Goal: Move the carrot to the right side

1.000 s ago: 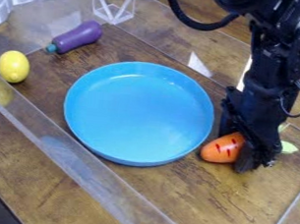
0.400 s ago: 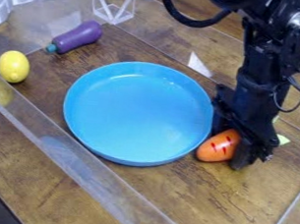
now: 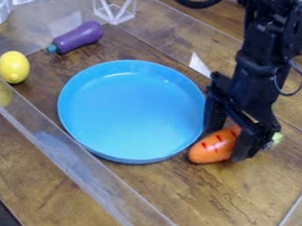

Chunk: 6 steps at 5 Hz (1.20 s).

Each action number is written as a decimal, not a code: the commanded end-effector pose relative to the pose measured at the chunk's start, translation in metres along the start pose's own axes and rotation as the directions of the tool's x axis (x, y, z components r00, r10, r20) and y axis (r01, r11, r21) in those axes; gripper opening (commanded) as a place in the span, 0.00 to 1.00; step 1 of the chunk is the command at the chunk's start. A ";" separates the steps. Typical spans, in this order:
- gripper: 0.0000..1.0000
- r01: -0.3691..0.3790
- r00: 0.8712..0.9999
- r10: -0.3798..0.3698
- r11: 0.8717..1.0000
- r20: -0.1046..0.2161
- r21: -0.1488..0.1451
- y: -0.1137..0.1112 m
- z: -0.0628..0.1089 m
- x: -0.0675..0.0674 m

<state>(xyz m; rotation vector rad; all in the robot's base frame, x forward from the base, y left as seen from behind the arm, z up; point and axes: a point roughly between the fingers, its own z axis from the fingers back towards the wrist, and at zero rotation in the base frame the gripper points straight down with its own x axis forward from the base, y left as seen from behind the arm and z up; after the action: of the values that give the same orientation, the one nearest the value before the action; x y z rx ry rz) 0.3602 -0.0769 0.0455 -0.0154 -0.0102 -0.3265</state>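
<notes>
The carrot lies on the bench just right of the blue plate; the jaws stand spread above it, released. Best to lift them straight up, without dragging its leafy end or nudging it back toward the plate

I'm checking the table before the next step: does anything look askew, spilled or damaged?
No spill or damage shows. The blue plate lies flat, and the eggplant and lemon sit apart from it. The carrot is partly hidden by the gripper.
</notes>
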 end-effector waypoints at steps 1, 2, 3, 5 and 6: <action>1.00 0.020 0.992 -0.021 1.000 0.126 0.012 -0.002 0.052 0.010; 1.00 0.047 0.991 -0.049 0.999 0.125 0.020 -0.007 0.060 0.009; 1.00 0.024 0.991 -0.027 0.999 0.133 0.025 -0.007 0.063 0.012; 1.00 -0.017 0.989 0.011 0.999 0.149 0.040 0.000 0.079 0.015; 1.00 -0.035 0.984 0.024 0.998 0.176 0.060 0.008 0.106 0.012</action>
<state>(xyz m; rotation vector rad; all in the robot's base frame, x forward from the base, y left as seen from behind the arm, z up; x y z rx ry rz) 0.3710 -0.0734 0.1194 0.0191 -0.1029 -0.3017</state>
